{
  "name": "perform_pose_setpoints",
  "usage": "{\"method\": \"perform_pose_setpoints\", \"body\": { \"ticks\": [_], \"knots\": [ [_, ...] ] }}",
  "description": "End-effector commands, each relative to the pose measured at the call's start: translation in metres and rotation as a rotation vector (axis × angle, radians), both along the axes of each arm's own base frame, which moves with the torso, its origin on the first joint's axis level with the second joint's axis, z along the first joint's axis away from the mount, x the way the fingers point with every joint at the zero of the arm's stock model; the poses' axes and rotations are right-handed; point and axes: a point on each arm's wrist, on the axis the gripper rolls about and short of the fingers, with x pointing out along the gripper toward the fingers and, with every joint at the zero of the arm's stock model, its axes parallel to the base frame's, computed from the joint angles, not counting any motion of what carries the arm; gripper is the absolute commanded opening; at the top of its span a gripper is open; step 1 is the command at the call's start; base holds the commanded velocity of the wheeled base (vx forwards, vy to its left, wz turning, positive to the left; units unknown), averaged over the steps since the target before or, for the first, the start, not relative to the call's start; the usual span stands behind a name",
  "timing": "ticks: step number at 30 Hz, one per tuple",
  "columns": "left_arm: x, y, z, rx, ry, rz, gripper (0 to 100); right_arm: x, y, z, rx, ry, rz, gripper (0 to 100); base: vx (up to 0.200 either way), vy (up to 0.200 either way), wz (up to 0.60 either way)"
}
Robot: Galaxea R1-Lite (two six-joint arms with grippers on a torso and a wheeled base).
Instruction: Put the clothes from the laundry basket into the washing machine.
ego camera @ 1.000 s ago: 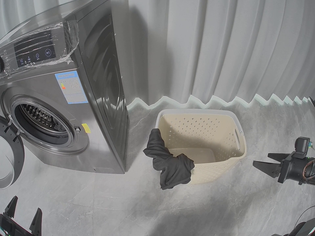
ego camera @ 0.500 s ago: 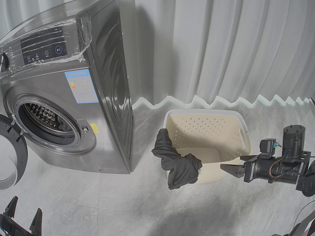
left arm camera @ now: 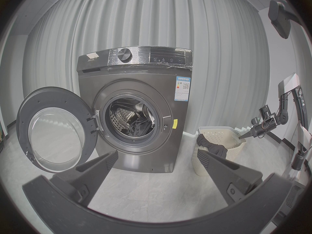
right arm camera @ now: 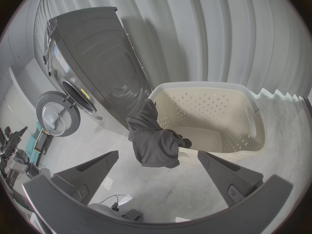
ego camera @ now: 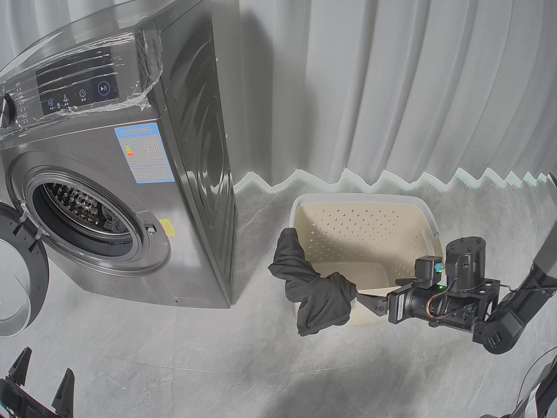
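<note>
Blue label (ego camera: 144, 153) on washing machine (ego camera: 191, 146) is unreadable.

dark grey garment (ego camera: 313, 294), cream star-perforated basket (ego camera: 360, 227) — grey washer (ego camera: 116, 164)

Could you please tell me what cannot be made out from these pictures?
Head view: the left hand is cut off by the bottom edge.
Head view: the dark garment hides the near corner of the laundry basket.
Left wrist view: the clothes in the drum of the washing machine are too small to count.
</note>
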Motion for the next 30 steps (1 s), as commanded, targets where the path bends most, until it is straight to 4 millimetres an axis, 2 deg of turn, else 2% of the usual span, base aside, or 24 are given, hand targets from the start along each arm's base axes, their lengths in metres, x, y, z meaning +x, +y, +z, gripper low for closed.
{"method": "perform_pose_setpoints", "body": {
  "ticks": [1, 9, 14, 30],
  "knots": [
    [0.000, 0.000, -0.005, -0.001, 0.003, -0.001, 100, 0.008, 0.012, -0.032, -0.045, 0.061, 0.019, 100, 0.000, 0.000, 0.00],
    [0.000, 0.000, -0.005, -0.001, 0.003, -0.001, 100, 0.022, 0.031, -0.043, -0.032, 0.033, 0.052, 100, 0.000, 0.000, 0.00],
    [0.000, 0.000, -0.005, -0.001, 0.003, -0.001, 100, 0.025, 0.040, -0.059, -0.051, 0.061, 0.072, 100, 0.000, 0.000, 0.00],
    [0.000, 0.000, -0.005, -0.002, 0.003, -0.001, 100, 0.057, 0.057, -0.082, -0.049, 0.021, 0.073, 100, 0.000, 0.000, 0.00]
  ]
}}
